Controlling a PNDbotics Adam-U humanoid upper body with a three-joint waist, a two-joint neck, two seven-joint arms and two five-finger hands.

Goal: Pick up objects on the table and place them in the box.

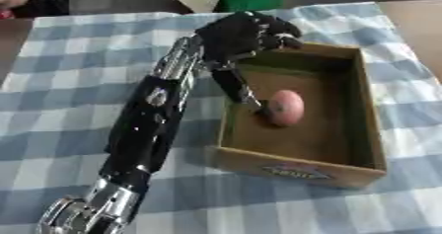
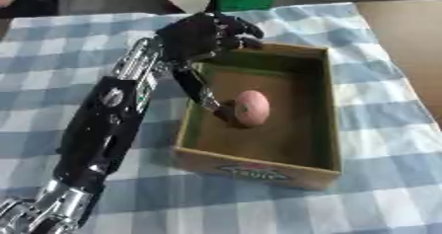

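Reaching over the box [image 1: 298, 169]: left robot hand [image 1: 246, 33] above its far-left rim.
Fingers spread, holding nothing; pink object [image 1: 286, 107] lies mid-floor, clear of all walls; checked cloth [image 1: 78, 70] lies open leftward.

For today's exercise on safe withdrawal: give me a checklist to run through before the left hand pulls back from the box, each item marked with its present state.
1. Pink object inside the box: ok.
2. Object lying on the box floor: ok.
3. Left hand free of the object: cannot tell; a dark finger reaches down right beside it.
4. Box upright on the checked cloth: ok.
5. Right hand's position known: cannot tell, not in view.
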